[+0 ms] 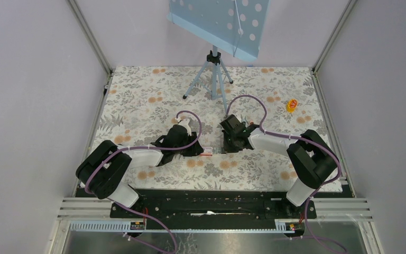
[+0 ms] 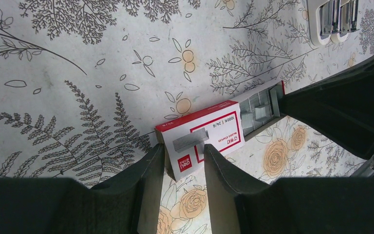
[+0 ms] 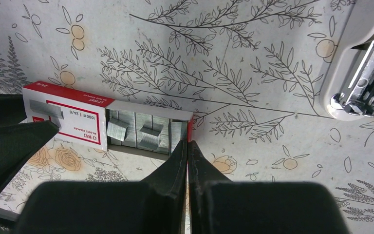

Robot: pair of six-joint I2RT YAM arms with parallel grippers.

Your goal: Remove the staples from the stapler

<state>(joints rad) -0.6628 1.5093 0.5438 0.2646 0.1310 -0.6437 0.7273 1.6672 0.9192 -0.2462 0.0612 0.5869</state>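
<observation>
Slim white plastic stapler (image 3: 355, 44) lies on the floral worktop (image 1: 137, 95), at two o'clock from a red-and-white cardboard staple box (image 3: 73, 114) in both wrist views. Left hand (image 2: 182, 158) stands partly open, straddling the box's closed end; right hand (image 3: 187, 146) is pinched on its slid-out tray (image 3: 146, 129).
</observation>
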